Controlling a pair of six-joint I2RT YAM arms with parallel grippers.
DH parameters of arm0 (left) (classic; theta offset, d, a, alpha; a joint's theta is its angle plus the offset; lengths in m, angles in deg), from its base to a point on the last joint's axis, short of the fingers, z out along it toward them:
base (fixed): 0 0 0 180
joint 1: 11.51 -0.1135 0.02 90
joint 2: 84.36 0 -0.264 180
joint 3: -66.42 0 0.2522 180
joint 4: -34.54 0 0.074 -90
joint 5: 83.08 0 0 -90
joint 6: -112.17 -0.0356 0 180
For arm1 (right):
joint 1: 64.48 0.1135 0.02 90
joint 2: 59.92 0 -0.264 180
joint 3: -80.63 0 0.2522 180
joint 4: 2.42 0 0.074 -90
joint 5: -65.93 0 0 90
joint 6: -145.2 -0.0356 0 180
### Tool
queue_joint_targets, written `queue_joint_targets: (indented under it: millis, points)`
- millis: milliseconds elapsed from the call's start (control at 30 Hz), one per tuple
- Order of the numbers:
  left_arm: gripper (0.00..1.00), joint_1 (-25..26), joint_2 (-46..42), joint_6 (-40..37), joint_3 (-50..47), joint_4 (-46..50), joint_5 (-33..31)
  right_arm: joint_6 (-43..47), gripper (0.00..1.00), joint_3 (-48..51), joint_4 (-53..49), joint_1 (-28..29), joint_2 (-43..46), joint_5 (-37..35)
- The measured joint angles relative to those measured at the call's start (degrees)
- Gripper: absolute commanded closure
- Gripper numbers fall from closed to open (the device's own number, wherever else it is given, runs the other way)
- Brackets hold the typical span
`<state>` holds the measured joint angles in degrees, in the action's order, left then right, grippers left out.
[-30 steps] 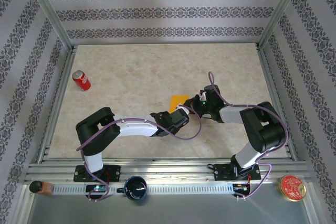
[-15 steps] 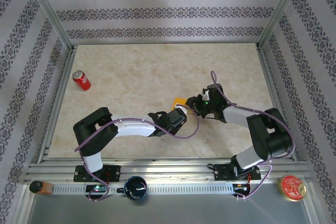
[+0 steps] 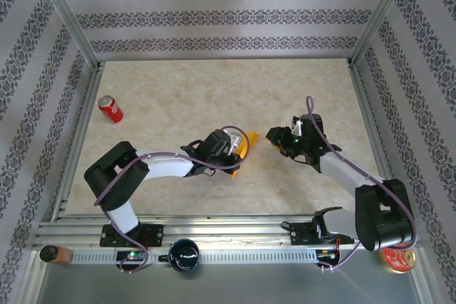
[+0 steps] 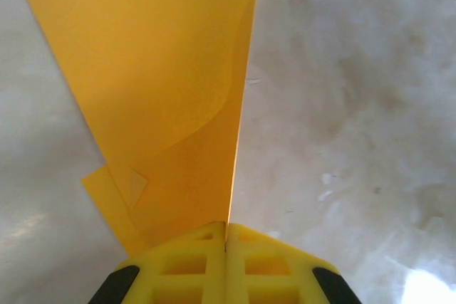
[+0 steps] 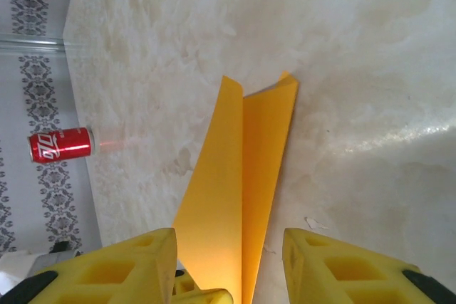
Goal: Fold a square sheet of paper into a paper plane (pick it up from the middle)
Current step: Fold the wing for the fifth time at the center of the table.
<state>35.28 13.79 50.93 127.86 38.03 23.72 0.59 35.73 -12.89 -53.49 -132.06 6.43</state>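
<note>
The paper plane (image 3: 247, 142) is a slim orange-yellow folded dart with a centre crease, held just above the marble table near its middle. My left gripper (image 3: 237, 152) is shut on its near end. In the left wrist view the yellow fingers (image 4: 192, 261) pinch the folded edge, and the paper plane (image 4: 171, 83) stretches away from the left gripper (image 4: 226, 227). My right gripper (image 3: 273, 135) stands open a short way to the right, apart from the paper. In the right wrist view the paper plane (image 5: 239, 176) runs ahead between the spread jaws of the right gripper (image 5: 228, 237) without touching them.
A red soda can (image 3: 110, 109) stands at the table's far left, also seen as the can (image 5: 60, 144). Aluminium frame posts (image 3: 68, 19) and patterned walls enclose the table. A dark round object (image 3: 184, 254) and a red tin (image 3: 397, 255) sit on the near rail.
My right gripper has opened, let go of the paper and drawn back to the right. The left arm has shifted left and turned, keeping the paper pinched.
</note>
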Motion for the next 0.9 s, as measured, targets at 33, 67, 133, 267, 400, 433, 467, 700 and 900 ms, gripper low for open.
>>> queue_joint_targets:
  millis: [33,67,133,267,400,433,467,700,900]
  points:
    - [1.00,-0.2,0.0,0.8,-0.5,-1.3,1.0,0.0,0.56,0.1,-0.1,0.0,0.0,0.2]
    - [1.00,-0.3,0.2,1.6,-1.0,-2.6,2.0,0.2,0.56,0.2,-0.1,0.0,0.0,0.5]
    - [1.00,-0.7,0.8,3.0,-1.7,-4.6,3.4,0.2,0.56,0.2,-0.1,0.0,0.0,0.8]
    - [1.00,-1.2,2.7,5.6,-2.6,-8.4,5.9,0.2,0.58,0.5,0.5,0.0,0.0,1.9]
    - [1.00,-1.6,4.2,7.8,-3.2,-11.4,8.0,0.2,0.59,0.7,1.2,0.0,-0.1,3.2]
    - [1.00,-1.6,4.5,8.2,-3.2,-12.1,8.4,0.2,0.59,0.7,1.4,0.0,-0.2,3.5]
    - [1.00,-1.6,4.9,8.8,-3.3,-12.9,8.8,0.2,0.60,0.7,1.7,0.0,-0.4,3.7]
    - [1.00,-2.0,7.2,12.1,-4.5,-18.6,11.1,0.8,0.64,0.7,3.2,1.7,-3.2,5.9]
    - [1.00,-2.3,8.3,14.8,-6.3,-22.6,11.7,1.7,0.66,0.7,3.8,3.8,-6.0,7.1]
